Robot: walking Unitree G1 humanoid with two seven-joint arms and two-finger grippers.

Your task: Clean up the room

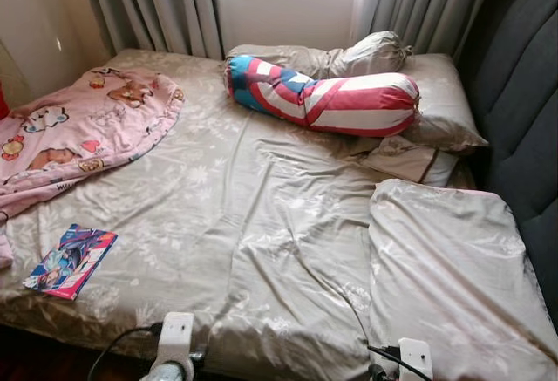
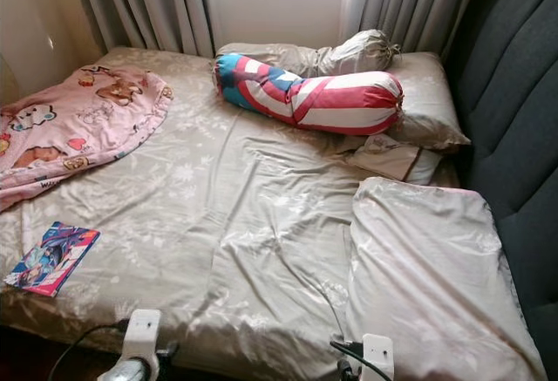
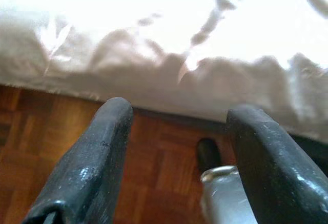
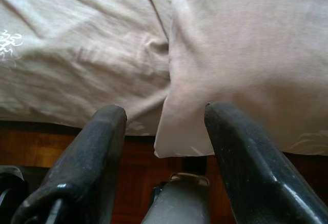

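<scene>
A wide bed (image 1: 261, 224) with a rumpled beige sheet lies before me. A pink cartoon blanket (image 1: 78, 128) is bunched on its far left side. A colourful book (image 1: 70, 261) lies flat near the front left edge. A red, white and blue striped bolster (image 1: 323, 95) lies along the far side, with beige pillows (image 1: 436, 93) behind it. Another beige pillow (image 1: 449, 268) lies at the front right. My left gripper (image 3: 180, 111) is open over the wooden floor at the bed's edge. My right gripper (image 4: 164, 110) is open, just short of the front right pillow's corner (image 4: 169, 147).
A dark padded headboard (image 1: 523, 111) runs along the right side. Grey curtains (image 1: 157, 6) and a bright window stand behind the bed. Parquet floor (image 3: 61, 131) shows below the bed's front edge. My arms' white wrist parts (image 1: 174, 333) sit low at the front.
</scene>
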